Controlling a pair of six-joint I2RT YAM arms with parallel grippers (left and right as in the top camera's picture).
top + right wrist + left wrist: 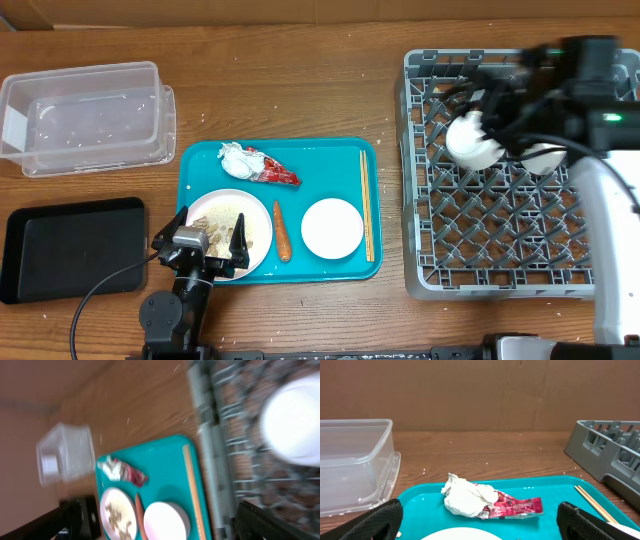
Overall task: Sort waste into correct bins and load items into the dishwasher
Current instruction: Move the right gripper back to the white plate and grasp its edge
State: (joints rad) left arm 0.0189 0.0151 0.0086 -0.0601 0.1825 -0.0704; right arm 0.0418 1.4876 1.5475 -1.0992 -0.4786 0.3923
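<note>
The crumpled white tissue (236,160) and red-and-white wrapper (276,173) lie at the back of the teal tray (320,160). They also show in the left wrist view, tissue (466,498) and wrapper (518,507). A white plate with rice scraps (222,228), the orange carrot (282,232), a white bowl (332,228) and the chopsticks (366,205) are on the tray. My left gripper (210,247) is open and empty over the plate's near edge. My right gripper (492,95) is open and empty above the grey dish rack (500,270), where two white dishes (472,141) sit.
The clear tub (85,115) stands at the back left. The black tray (75,250) lies at the front left beside my left arm. The right wrist view is blurred and shows a white dish (292,427) in the rack and the teal tray (165,465).
</note>
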